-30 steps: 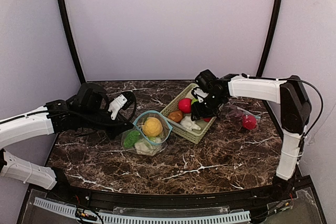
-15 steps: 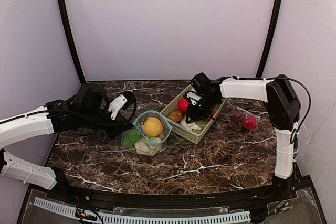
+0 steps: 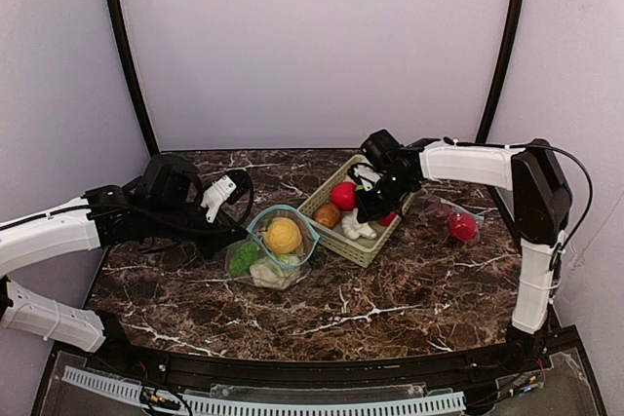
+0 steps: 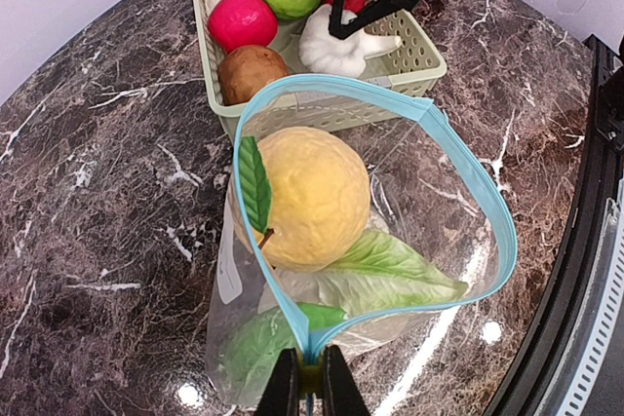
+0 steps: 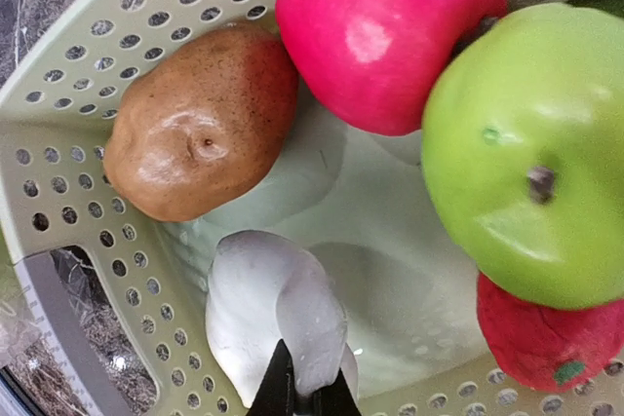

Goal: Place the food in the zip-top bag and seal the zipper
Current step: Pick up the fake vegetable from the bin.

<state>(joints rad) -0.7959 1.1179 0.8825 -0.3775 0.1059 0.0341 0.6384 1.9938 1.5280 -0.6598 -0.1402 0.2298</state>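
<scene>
The right gripper (image 5: pixel 310 382), open over the basket (image 4: pixel 417 51) a second ago, has come down and closed on a white vegetable (image 5: pixel 263 299) lying at the basket's near end. Nearest the arm bases, the left gripper (image 4: pixel 310 382) is unchanged. It is pinched tight on the blue zipper rim of the zip-top bag (image 4: pixel 336 82), whose mouth stands wide open on the desk (image 3: pixel 390 309). Inside the bag lie an orange fruit (image 4: pixel 317 197), pale green leaves (image 4: pixel 385 275) and a darker green piece (image 4: pixel 255 348). Just behind it, the basket also holds a brown potato (image 5: pixel 200 124), a red apple (image 5: pixel 385 31), a green apple (image 5: pixel 531 153) and a small red fruit (image 5: pixel 541 338). Farther right, another red fruit (image 3: pixel 462 226) lies on the desk, well apart.
</scene>
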